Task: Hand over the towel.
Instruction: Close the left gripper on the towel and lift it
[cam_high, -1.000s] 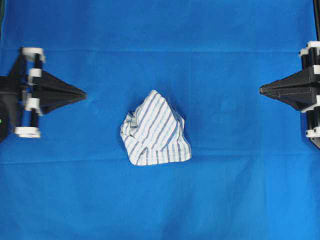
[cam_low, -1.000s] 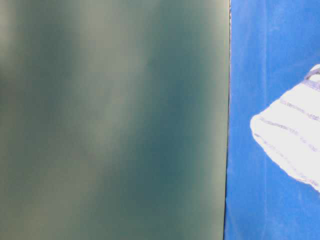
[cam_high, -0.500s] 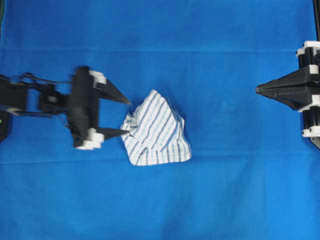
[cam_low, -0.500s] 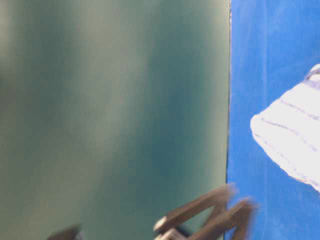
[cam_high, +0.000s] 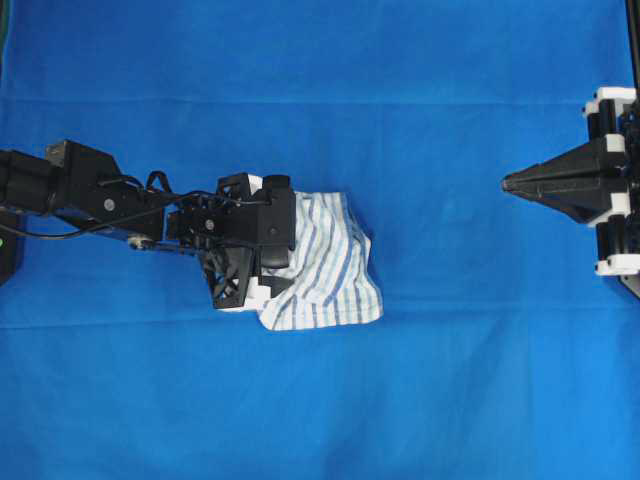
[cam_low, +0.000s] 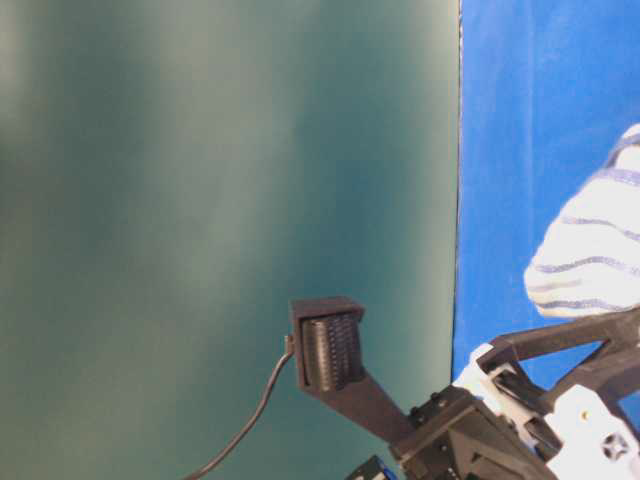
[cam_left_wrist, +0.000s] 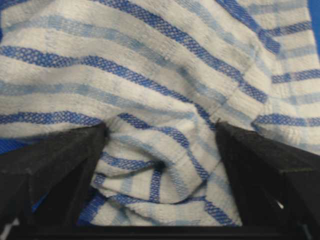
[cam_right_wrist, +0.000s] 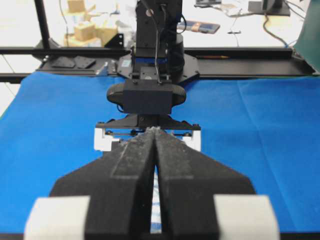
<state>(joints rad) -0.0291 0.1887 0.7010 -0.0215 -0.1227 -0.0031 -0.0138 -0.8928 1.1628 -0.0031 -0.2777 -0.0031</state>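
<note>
Blue plain sheet (cam_high: 450, 380) covers the whole table. On the left, the left gripper (cam_left_wrist: 160, 150) of black plastic is low over the small white towel with thin blue and grey stripes (cam_high: 330, 265), which lies crumpled near the middle of the sheet. Its fingers (cam_left_wrist: 55, 160) are spread wide on both sides of a fold and do not pinch it. On the right, the right gripper (cam_high: 510, 183) is closed on nothing, well apart from the towel. No writing or label can be read.
</note>
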